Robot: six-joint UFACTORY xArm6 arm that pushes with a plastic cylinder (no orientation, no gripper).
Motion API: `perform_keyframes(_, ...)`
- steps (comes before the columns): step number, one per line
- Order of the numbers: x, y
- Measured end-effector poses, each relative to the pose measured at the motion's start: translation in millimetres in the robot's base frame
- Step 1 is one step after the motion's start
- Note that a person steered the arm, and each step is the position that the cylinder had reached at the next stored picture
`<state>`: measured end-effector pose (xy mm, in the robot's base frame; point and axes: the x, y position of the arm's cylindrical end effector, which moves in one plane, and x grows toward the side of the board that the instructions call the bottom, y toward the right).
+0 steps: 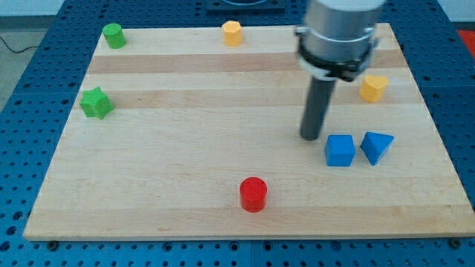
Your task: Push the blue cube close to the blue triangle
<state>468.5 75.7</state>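
Since the blue cube (340, 150) sits just beside the blue triangle (376, 146), both right of my tip (311, 138), the push looks nearly finished; no jaws exist here.

- My wrist housing (343, 26) is a wide, light grey cylinder, smooth and faintly glossy.
- A black collar (334, 65) rings its lower edge, with small lugs sticking out at the sides.
- Below it hangs my rod (318, 104): straight, dark grey, matte, round in section.
- My tip (311, 138) is blunt and flat-ended.
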Motion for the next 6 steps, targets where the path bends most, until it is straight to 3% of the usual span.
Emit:
perform_keyframes(1, 12.2, -19.9)
perform_keyframes(2, 46.9, -13.0)
perform_keyframes(3, 55.9, 10.0)
perform_keyframes(6, 41.7, 45.9)
